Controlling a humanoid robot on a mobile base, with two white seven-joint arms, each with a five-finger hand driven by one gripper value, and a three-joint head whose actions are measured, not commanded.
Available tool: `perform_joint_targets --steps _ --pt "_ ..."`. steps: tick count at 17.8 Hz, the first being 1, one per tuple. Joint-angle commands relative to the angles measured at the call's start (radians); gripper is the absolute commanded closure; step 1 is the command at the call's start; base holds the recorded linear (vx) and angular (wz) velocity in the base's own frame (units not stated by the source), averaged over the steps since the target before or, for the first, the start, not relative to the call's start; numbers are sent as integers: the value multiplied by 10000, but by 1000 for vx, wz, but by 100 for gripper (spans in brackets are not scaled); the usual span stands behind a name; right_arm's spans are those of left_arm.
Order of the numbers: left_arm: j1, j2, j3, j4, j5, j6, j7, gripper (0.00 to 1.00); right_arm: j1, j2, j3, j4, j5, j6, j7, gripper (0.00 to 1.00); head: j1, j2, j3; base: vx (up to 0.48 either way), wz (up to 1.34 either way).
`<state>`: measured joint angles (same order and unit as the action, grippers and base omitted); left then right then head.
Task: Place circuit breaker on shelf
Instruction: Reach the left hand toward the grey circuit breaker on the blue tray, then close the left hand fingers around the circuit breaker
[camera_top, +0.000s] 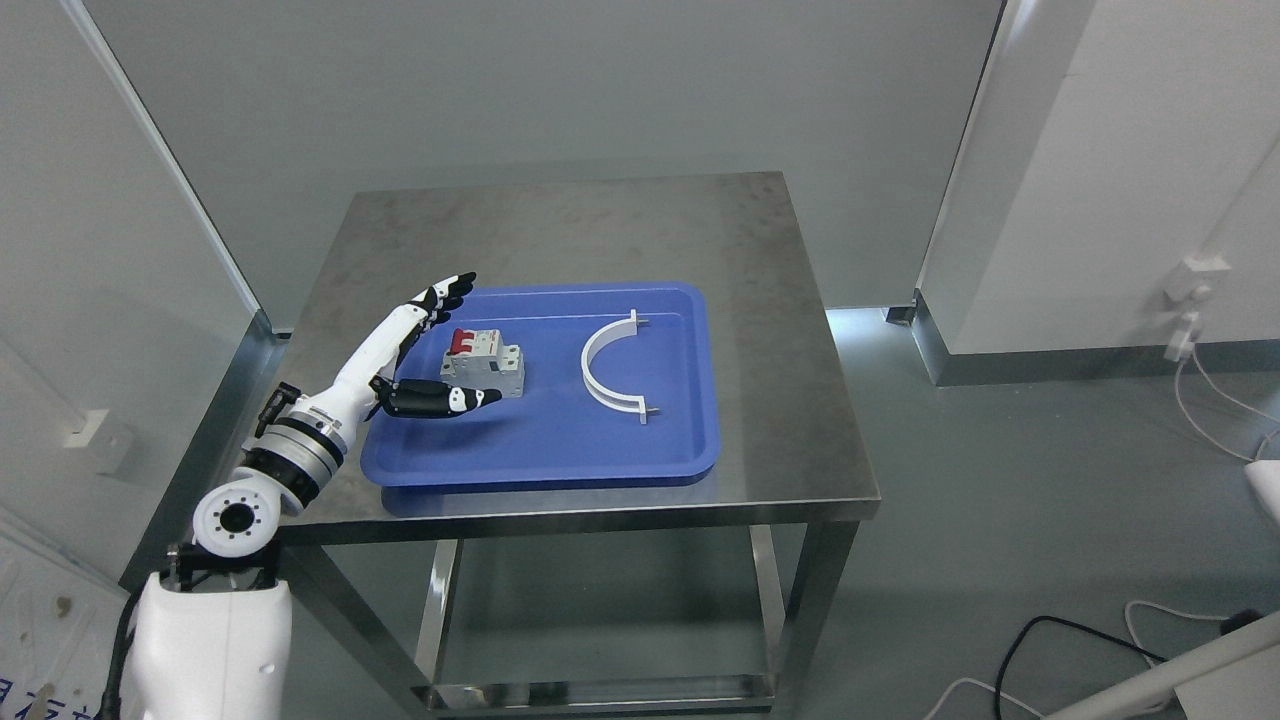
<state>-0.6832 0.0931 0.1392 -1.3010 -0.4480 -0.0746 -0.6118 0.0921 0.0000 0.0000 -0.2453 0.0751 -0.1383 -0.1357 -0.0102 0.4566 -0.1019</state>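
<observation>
A grey circuit breaker (484, 364) with red switches stands on the left part of a blue tray (560, 440). My left hand (440, 345) is at the tray's left edge, open, with its fingers (445, 292) spread above and behind the breaker and the thumb (440, 398) reaching along its near side. The hand brackets the breaker from the left; I cannot tell whether it touches it. No right arm shows.
A white curved bracket (610, 366) lies on the tray to the right of the breaker. The tray rests on a steel table (780, 300) with a lower shelf (600, 690). White panels and cables are on the floor at the right.
</observation>
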Motion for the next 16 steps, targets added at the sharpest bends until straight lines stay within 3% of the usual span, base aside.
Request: perform_joint_targets --steps 1,9,15,16 --pt "-623 219 143 1535 -1349 -21 -156 7 0 -175 200 14 0 2165 -8 0 0 0 0 0 0" --pt "-929 66 65 1933 -1365 -36 -878 37 0 -175 200 -1 0 2165 -8 0 0 0 0 0 0" --pt "-991 -164 433 2041 -1349 -617 -847 75 0 -175 200 -1 0 2165 -8 0 0 0 0 0 -3" --pt "-991 -164 464 2057 -1349 -680 -832 77 0 -175 200 -1 0 2165 -8 0 0 0 0 0 0"
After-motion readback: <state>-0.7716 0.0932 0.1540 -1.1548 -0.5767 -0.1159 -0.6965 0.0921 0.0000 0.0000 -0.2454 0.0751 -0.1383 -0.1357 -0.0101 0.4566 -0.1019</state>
